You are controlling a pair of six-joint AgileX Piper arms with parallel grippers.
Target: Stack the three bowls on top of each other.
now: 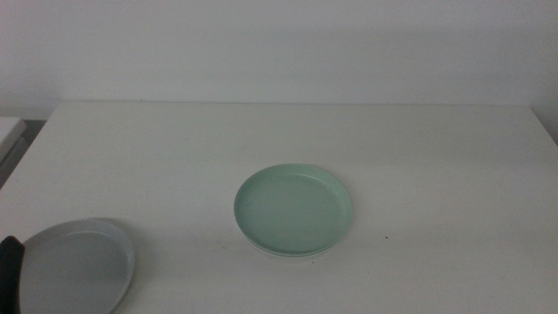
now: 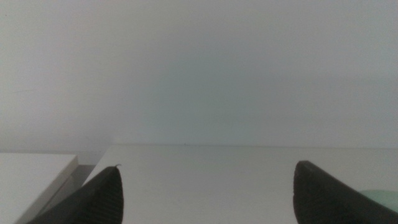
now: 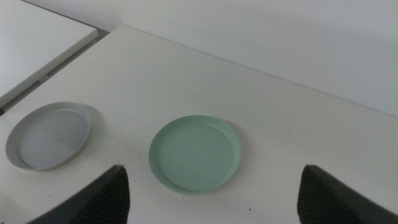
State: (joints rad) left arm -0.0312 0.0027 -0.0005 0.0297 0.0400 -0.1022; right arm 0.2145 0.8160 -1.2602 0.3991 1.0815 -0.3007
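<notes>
A pale mint green bowl (image 1: 294,210) (image 3: 194,154) rests near the table's middle; a thin paler rim shows under its near edge, and I cannot tell what that is. A light grey-blue bowl (image 1: 74,266) (image 3: 48,135) lies at the front left corner. In the middle view a dark part of my left gripper (image 1: 7,270) peeks in at the left edge, beside that bowl's rim. In its wrist view the left gripper (image 2: 208,193) is open and empty, facing the wall, with a sliver of the green bowl (image 2: 380,198) by one jaw. The right gripper (image 3: 214,199) hangs open above the table's near side, high over both bowls.
The white table (image 1: 418,157) ends at a pale wall behind. A second white surface (image 3: 37,43) (image 1: 7,131) stands off the left side, across a dark gap. A tiny dark speck (image 1: 387,236) lies right of the green bowl.
</notes>
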